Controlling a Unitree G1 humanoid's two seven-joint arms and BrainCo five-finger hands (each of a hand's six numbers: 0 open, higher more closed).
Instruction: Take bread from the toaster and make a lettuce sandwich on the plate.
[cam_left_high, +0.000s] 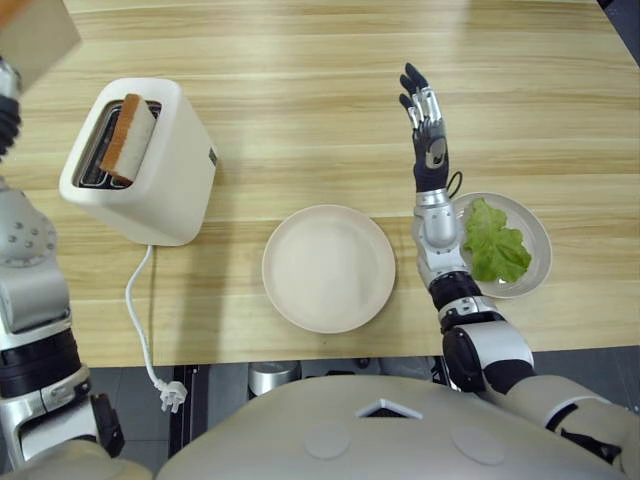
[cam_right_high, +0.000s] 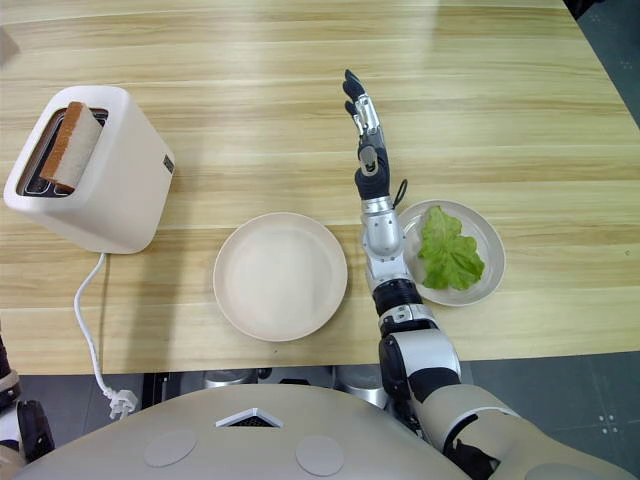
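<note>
A white toaster (cam_left_high: 165, 185) stands at the table's left with one bread slice (cam_left_high: 130, 135) sticking up from a slot; the other slot is bare. A second tan bread slice (cam_left_high: 35, 40) hangs in the air at the top left corner, right above my left wrist (cam_left_high: 8, 110), so my left hand is shut on it. The empty cream plate (cam_left_high: 328, 268) lies at the front centre. A lettuce leaf (cam_left_high: 492, 243) rests on a small dish (cam_left_high: 538, 235) to its right. My right hand (cam_left_high: 425, 115) is open, fingers straight and pointing away, above the table behind the gap between plate and dish.
The toaster's white cord (cam_left_high: 135, 315) trails over the table's front edge to a loose plug (cam_left_high: 170, 397). Bare wooden tabletop (cam_left_high: 300, 90) stretches behind the plate and toaster.
</note>
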